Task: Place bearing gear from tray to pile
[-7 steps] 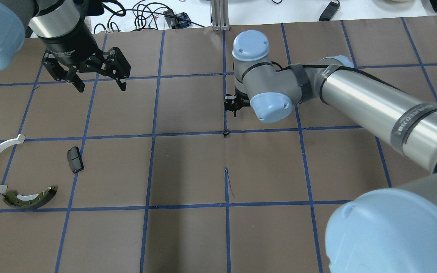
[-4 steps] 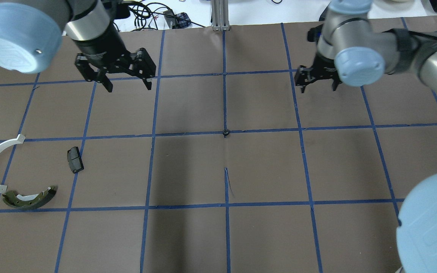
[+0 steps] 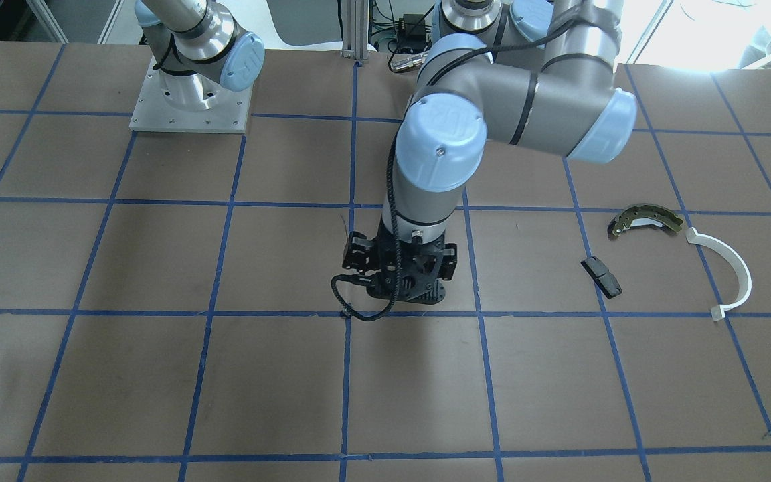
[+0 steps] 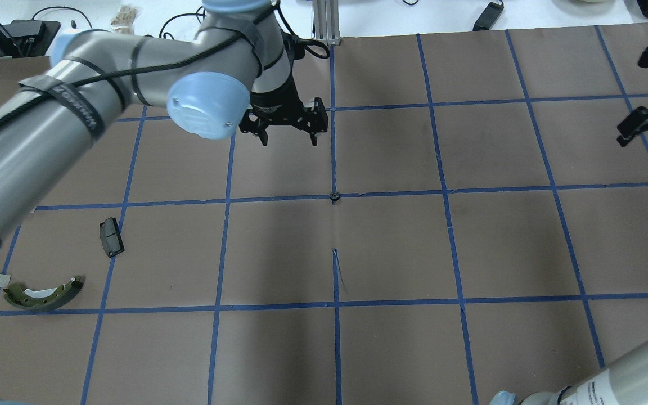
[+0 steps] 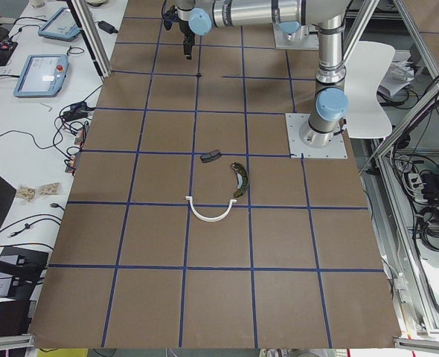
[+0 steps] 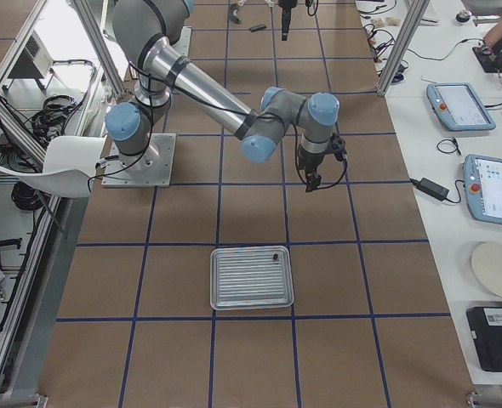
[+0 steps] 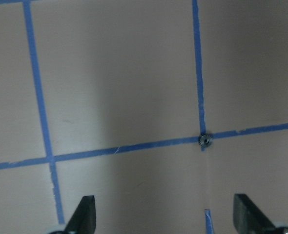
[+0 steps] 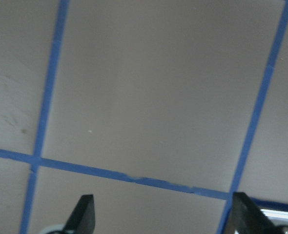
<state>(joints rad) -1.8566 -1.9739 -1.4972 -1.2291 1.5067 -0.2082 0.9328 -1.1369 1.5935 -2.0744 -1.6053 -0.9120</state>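
Overhead exterior, brown table (image 4: 391,247), blue grid (image 4: 337,354), gear (image 4: 334,197)

Reaches the left arm (image 4: 48,129) out over the middle of the desk (image 4: 391,253), wrist pointing straight down. Holds the left gripper (image 4: 287,139) clear of the desk, fingers (image 7: 84,214) spread wide, nothing between them. Stretches the right arm (image 6: 200,85) out low, wrist bent down. Hangs the right gripper (image 4: 643,132) above the desk too, fingers (image 8: 83,214) likewise wide apart and empty.
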